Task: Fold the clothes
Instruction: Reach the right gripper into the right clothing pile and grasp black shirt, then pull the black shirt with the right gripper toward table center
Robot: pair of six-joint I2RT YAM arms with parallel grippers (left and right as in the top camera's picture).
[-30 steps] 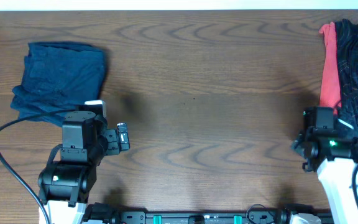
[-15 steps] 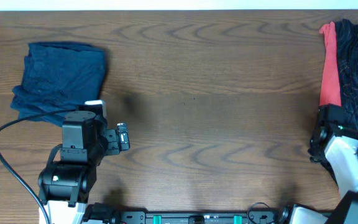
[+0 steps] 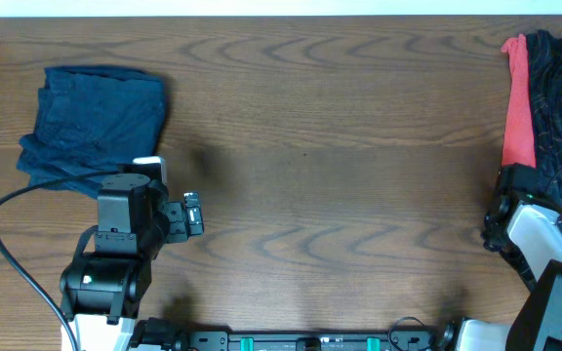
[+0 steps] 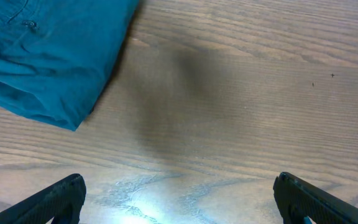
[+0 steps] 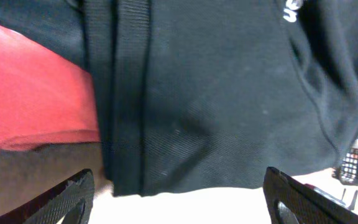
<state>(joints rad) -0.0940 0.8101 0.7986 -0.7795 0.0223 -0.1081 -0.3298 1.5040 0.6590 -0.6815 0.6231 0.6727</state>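
We see a dark blue garment (image 3: 94,122) lying roughly folded, a little rumpled, at the far left corner of the surface (image 3: 340,146). Along the surface's right edge a red top (image 3: 518,107) lies bunched lengthwise, touching a black-patterned top (image 3: 559,97). Close up, a plain black T-shirt (image 5: 216,99) with small white lettering overlaps the red fabric.

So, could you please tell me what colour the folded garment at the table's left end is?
The folded garment is dark blue, best seen overhead.
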